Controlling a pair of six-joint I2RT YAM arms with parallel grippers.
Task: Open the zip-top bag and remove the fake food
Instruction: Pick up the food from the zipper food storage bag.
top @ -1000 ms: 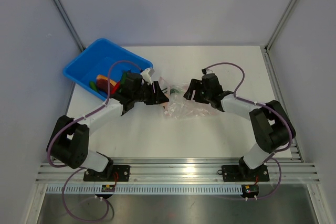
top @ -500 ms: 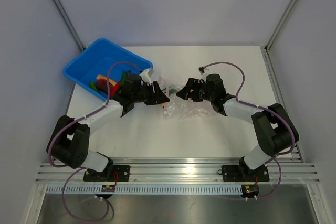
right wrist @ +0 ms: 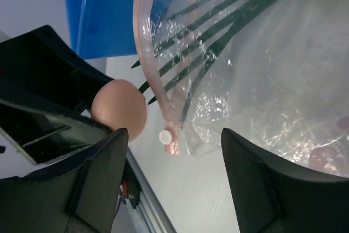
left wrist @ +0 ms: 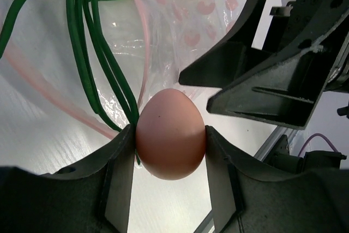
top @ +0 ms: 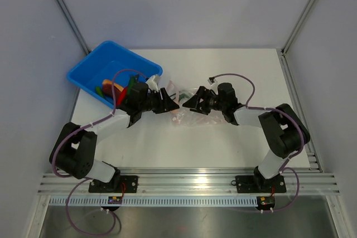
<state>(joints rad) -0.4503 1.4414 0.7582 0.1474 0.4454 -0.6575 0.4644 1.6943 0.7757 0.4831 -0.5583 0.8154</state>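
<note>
Your left hand (left wrist: 170,148) is clamped on a toy egg (left wrist: 170,133), a smooth pinkish-tan one, pinched at its widest part between both fingers. It is held just outside the zip-top bag (left wrist: 49,53). The bag lies crumpled on the white surface (top: 223,71), in the middle between your two hands and to the right of the blue bin (top: 92,71). It is clear, crinkly plastic that catches the light. Its pinkish zip strip (right wrist: 143,53) bows in a long curve and ends in a small white slider. Thin green strands (right wrist: 218,20) show through the plastic, and so do some red-spotted pieces (left wrist: 191,4). Your right hand (right wrist: 172,151) stands wide, gripping nothing, with the slider end of the strip lying between its fingers. The blue bin already contains an orange-tan piece and some green and red ones.
</note>
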